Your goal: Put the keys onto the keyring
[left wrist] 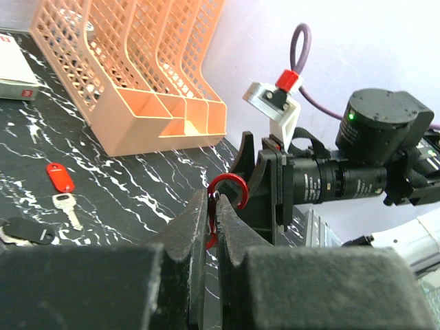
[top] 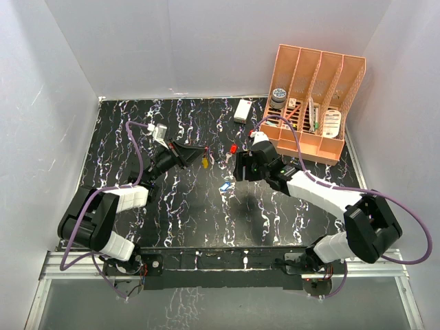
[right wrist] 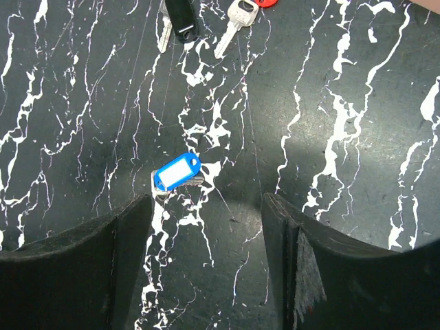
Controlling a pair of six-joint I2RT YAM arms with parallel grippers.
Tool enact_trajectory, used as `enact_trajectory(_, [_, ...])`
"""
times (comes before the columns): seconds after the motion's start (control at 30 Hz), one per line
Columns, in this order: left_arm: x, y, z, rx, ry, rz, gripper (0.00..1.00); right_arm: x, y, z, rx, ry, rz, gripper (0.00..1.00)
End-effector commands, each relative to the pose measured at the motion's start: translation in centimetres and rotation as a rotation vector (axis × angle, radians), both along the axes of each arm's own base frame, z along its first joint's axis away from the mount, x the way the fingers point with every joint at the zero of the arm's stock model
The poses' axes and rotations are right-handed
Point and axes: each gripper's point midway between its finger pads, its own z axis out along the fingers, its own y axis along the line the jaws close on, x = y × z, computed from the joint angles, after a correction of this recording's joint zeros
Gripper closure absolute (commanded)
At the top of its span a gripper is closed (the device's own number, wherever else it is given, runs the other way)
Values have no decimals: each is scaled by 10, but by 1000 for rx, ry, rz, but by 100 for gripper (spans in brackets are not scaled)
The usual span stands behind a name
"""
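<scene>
My left gripper is shut on the red keyring, whose curved end sticks out past the fingertips; it is held above the table. In the top view the left gripper has a yellow-headed key at its tip; I cannot tell whether that key hangs on the ring. My right gripper is open and empty, just above the table, with a blue-tagged key lying flat close to its left finger. A red-headed key and a black-tagged key lie further off.
An orange file organizer holding several items stands at the back right. A white rectangular box lies near the back wall. The right gripper sits to the right of the red-headed key and the blue-tagged key.
</scene>
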Motion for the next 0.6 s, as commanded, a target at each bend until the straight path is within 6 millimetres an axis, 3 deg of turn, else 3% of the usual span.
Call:
enact_trajectory(0.0, [-4,8,20,-76,-68,-17,100,27,12,29,51,-106,-42,37])
enact_trajectory(0.13, [-4,8,18,-84,-60,-26,100,58,19,27,-15,-111,-78,43])
enact_trajectory(0.33, [-4,13,21,-87,-67,-28,100,92,32,-6,-96,-30,-140,49])
enact_trajectory(0.57, [-7,18,23,-74,-79,-30,100,110,37,-28,-100,11,-224,57])
